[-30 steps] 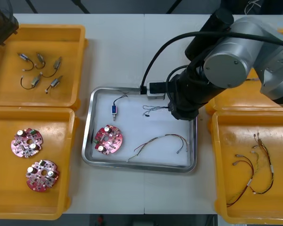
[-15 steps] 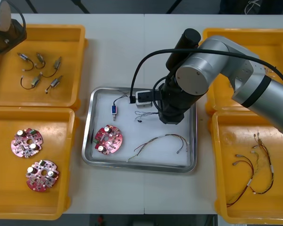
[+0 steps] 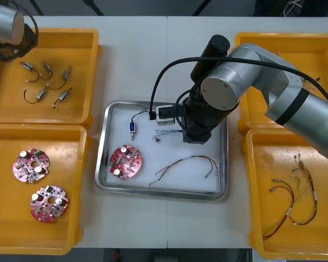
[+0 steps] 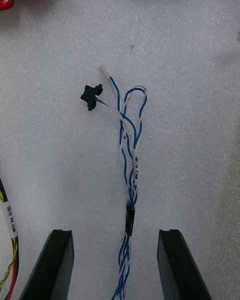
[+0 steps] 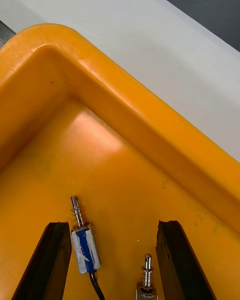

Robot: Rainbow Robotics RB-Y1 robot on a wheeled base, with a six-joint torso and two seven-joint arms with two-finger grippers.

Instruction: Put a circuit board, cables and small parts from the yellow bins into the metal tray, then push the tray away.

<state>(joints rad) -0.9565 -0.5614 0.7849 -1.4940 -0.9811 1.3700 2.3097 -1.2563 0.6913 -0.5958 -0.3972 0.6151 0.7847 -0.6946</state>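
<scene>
1. We see the right gripper (image 4: 116,240) low over the metal tray (image 3: 161,192), fingers spread wide and holding nothing.
2. The blue and white cable (image 4: 131,145) lies on the tray's white inside. Its twisted end runs between the fingers and touches neither.
3. A white sleeve on that cable has print. We think it ends in "CAN"; the rest is unreadable.
4. Also in the tray: circuit board (image 3: 126,161), red and yellow cable (image 3: 186,164), small metal part (image 3: 132,129).
5. The left gripper (image 5: 114,227) is over the far left yellow bin (image 5: 125,110), fingers spread, with two loose metal parts (image 5: 85,242) lying below between them.

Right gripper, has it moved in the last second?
Yes. The right gripper shifted to the robot's left, from the right rim of the tray toward its middle.
</scene>
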